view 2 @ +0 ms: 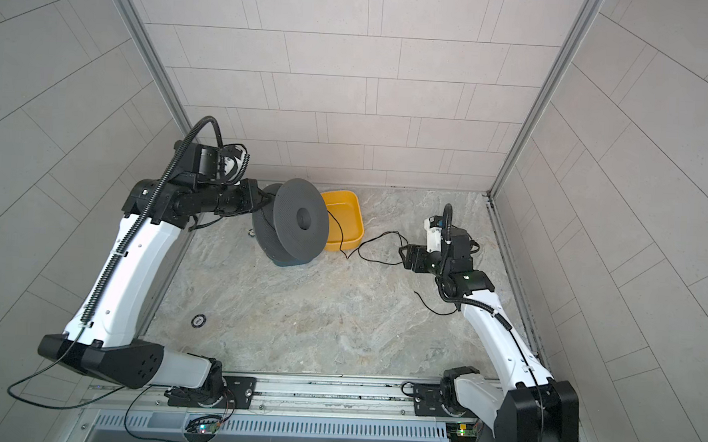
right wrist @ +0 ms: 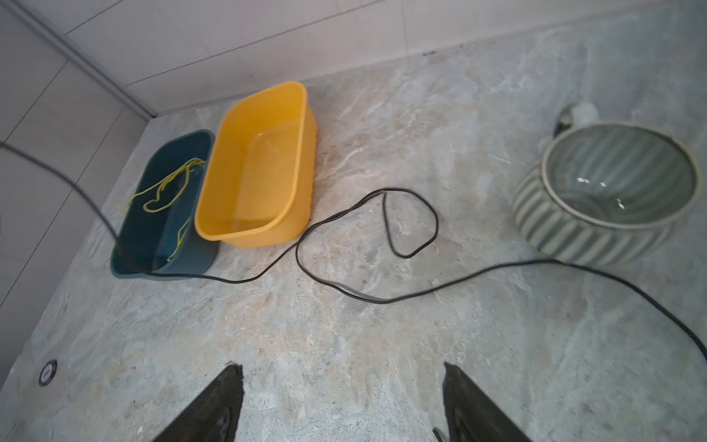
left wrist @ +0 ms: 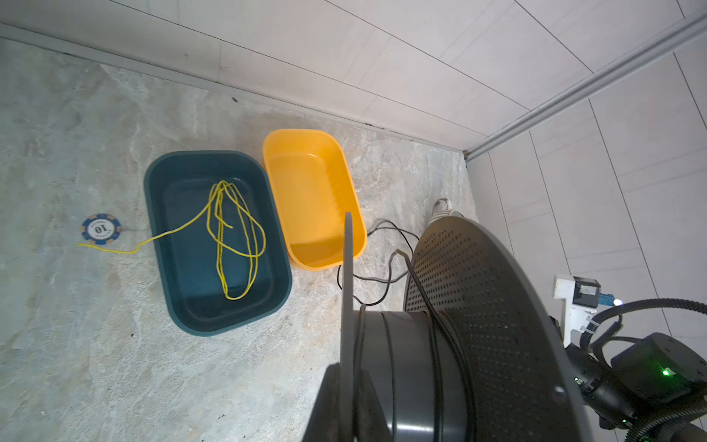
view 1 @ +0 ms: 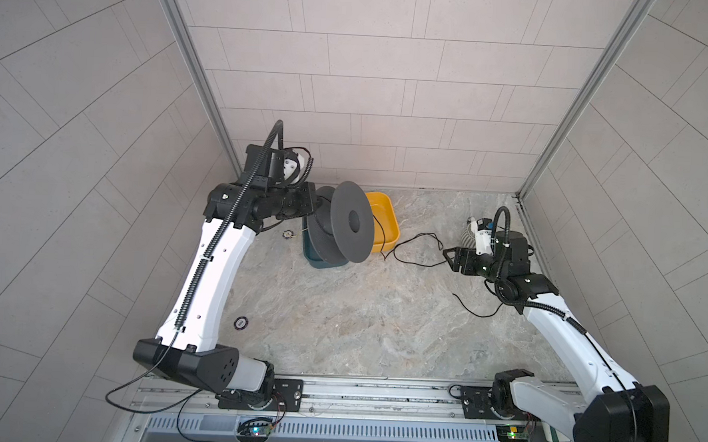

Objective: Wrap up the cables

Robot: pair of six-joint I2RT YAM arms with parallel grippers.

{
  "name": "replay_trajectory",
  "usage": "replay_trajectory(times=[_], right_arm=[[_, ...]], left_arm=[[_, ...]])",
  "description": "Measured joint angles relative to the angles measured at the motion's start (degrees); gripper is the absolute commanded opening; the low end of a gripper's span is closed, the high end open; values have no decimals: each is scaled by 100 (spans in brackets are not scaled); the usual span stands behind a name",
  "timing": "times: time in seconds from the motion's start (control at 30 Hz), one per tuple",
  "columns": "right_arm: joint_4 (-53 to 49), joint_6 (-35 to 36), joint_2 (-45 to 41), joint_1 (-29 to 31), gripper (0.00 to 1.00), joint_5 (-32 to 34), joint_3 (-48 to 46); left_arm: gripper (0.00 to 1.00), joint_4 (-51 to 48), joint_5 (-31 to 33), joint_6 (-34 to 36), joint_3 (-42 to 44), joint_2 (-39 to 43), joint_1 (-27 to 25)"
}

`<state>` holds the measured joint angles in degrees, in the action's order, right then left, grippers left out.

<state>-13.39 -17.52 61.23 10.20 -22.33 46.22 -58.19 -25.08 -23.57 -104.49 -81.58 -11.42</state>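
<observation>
Bright diffuse light, soft shadows, fisheye edges, slight blur.

Top views overhead; wrists low (share tub (left wrist: 311,199)).

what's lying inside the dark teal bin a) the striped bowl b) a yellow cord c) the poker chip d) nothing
b: in the left wrist view the yellow cord lies in loose loops inside the teal bin, with one end trailing out over its rim.

left tool (left wrist: 349,382): clamped, raised | right tool (right wrist: 342,367): jaws wide apart, low
</observation>
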Motion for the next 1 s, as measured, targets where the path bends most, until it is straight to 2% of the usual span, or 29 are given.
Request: replay_trajectory(times=[0.27, 0.57, 0.73, 1.0], right_arm=[[942, 566, -72, 1182, 79, 140, -466], [2389, 728, 774, 1541, 76, 249, -1349], [3346, 745, 1421, 1799, 75, 400, -1399], [4887, 584, 2634, 1840, 72, 581, -1392]], left_arm=[[0, 7, -44, 28, -39, -17, -63], [0, 7, -240, 116, -39, -31, -98], [0, 7, -358, 116, -39, -28, -98], [0, 13, -435, 107, -39, -26, -98]])
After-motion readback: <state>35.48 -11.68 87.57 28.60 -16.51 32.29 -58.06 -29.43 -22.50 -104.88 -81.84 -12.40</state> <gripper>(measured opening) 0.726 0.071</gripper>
